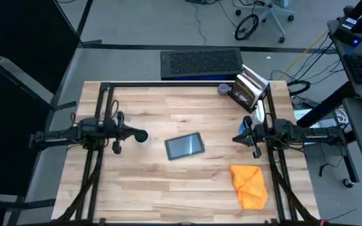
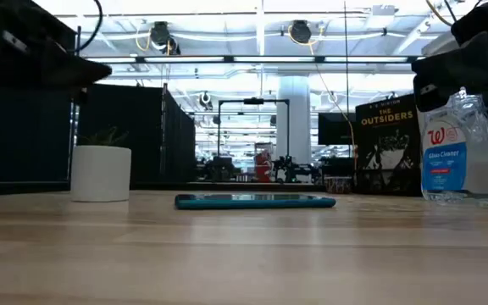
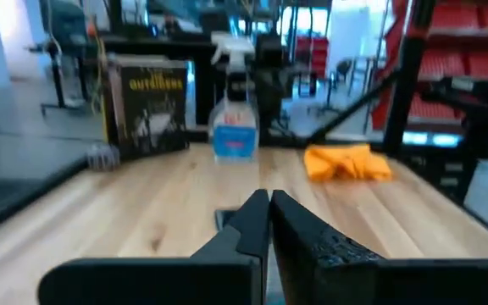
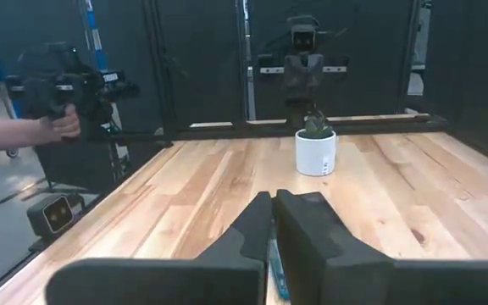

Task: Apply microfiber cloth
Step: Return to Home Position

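The orange microfiber cloth [image 1: 250,185] lies crumpled on the table at the near right, and it shows to the right of the spray bottle in the left wrist view [image 3: 346,161]. A dark-screened tablet [image 1: 185,146] lies flat at the table's middle. My left gripper [image 1: 136,134] hovers shut left of the tablet, its fingers [image 3: 269,207] together and pointing toward the table's right. My right gripper [image 1: 236,139] hovers shut right of the tablet and beyond the cloth's far end, its fingers [image 4: 274,207] together. Neither gripper touches anything.
A small white plant pot [image 2: 101,172] stands by my left gripper's tip. A clear spray bottle [image 2: 451,152] stands near my right gripper. A book [image 1: 247,91] stands at the far right corner. A person's hand [image 4: 58,127] holds a device beyond the table's left side.
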Tool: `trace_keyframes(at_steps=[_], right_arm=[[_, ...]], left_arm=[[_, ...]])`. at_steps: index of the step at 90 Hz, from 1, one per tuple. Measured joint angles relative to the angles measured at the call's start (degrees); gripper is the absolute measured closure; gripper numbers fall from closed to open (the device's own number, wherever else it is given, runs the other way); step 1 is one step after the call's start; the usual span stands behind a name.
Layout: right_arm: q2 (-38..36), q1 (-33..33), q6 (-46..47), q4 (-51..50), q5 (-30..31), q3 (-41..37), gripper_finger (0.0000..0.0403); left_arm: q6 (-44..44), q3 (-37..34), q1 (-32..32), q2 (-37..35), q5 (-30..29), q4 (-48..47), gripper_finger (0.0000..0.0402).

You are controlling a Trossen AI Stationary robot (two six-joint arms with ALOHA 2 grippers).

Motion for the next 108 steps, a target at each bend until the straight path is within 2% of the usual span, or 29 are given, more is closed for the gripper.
trace_keyframes(at_steps=[108], right_arm=[[0.04, 0.00, -0.02, 0.02, 0.00, 0.00, 0.0399]], left_arm=[[0.00, -0.02, -0.02, 1.46, -0.33, -0.29, 0.0402]])
